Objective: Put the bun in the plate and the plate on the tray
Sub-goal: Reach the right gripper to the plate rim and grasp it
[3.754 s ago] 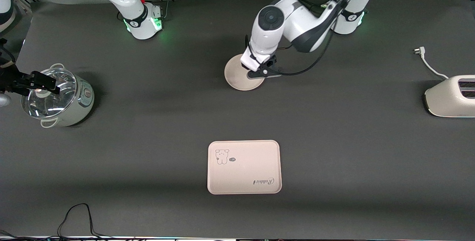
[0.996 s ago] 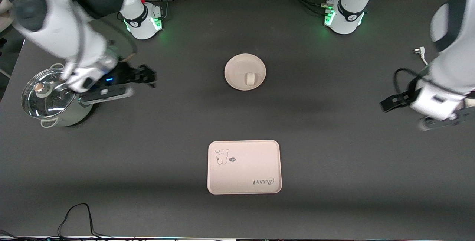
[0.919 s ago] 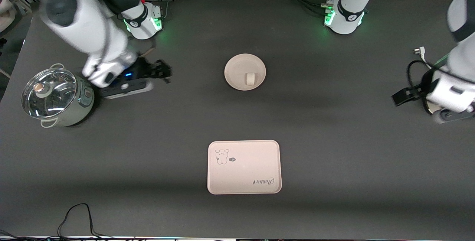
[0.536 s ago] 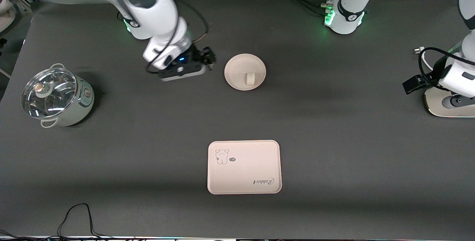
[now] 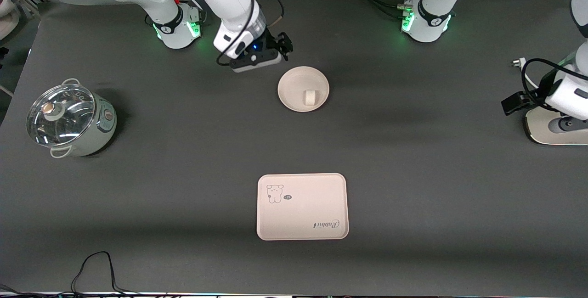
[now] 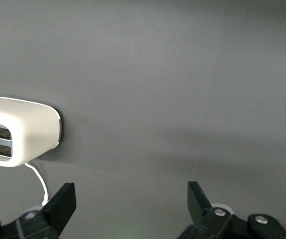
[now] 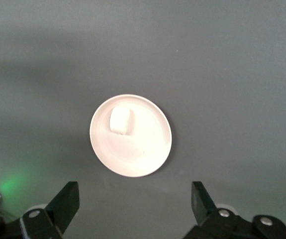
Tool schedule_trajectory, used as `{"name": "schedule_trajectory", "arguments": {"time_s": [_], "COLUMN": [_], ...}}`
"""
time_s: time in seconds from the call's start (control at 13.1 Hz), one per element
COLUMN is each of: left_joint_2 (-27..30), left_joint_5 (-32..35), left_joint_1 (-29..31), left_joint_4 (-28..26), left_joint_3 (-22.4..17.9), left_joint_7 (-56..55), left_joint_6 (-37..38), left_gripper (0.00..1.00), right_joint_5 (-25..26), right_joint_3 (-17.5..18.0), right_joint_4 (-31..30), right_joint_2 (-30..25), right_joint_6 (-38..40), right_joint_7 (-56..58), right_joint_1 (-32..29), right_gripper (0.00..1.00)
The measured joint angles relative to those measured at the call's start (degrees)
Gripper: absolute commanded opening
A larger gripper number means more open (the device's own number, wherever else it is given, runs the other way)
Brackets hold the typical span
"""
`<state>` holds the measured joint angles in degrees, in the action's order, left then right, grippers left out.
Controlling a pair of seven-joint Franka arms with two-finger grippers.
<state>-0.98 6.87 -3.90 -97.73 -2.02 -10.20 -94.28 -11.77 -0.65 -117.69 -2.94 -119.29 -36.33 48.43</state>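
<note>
Near the upper middle of the frame the bun [image 5: 310, 97] sits in the plate [image 5: 289, 96], tray [image 5: 302, 206] well below. Right gripper [image 5: 285, 47] hovers wide open and empty beside the plate's rim, likely to grab it. Left gripper [image 5: 510, 104] waits open over the toaster [image 5: 546, 129].

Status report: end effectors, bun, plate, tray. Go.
Right end effector open, up by plate. Left end effector open, at toaster. Bun in plate; tray bare. Nothing between them.

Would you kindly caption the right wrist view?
Open right hand above the plate holding the bun.
</note>
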Motion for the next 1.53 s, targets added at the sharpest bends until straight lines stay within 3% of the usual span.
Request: {"name": "schedule_trajectory", "arguments": {"time_s": [0.23, 0.46, 0.69, 1.23, 1.53], "left_joint_2": [0.16, 2.85, 4.82, 3.90, 3.85], "left_joint_5": [-2.99, -3.92, -3.92, -3.93, -3.94], "left_joint_1": [0.23, 0.58, 0.85, 1.04, 1.03], "left_joint_4": [-0.01, -2.55, -4.96, -1.82, 0.94], "left_joint_3": [0.25, 0.26, 0.24, 0.27, 0.62], "left_joint_7": [0.00, 0.29, 4.57, 6.08, 6.08], "left_joint_6": [-0.11, -2.22, -3.82, -3.71, -1.28], "left_gripper": [1.00, 1.00, 1.00, 1.00, 1.00], "right_joint_5": [-0.04, -0.17, -0.51, -0.69, -0.71], "right_joint_3": [1.31, 1.34, 1.34, 1.90, 1.90], "right_joint_4": [-6.70, -9.74, -12.15, -20.05, -20.34], "right_joint_2": [-5.05, -3.98, 0.92, 16.35, 23.55], "right_joint_6": [-3.05, -8.23, -15.75, -44.22, -51.97], "right_joint_7": [0.00, 0.00, -0.02, -3.93, -4.47], "right_joint_1": [0.01, -0.01, -0.02, 4.24, 5.19], "right_gripper": [1.00, 1.00, 1.00, 1.00, 1.00]}}
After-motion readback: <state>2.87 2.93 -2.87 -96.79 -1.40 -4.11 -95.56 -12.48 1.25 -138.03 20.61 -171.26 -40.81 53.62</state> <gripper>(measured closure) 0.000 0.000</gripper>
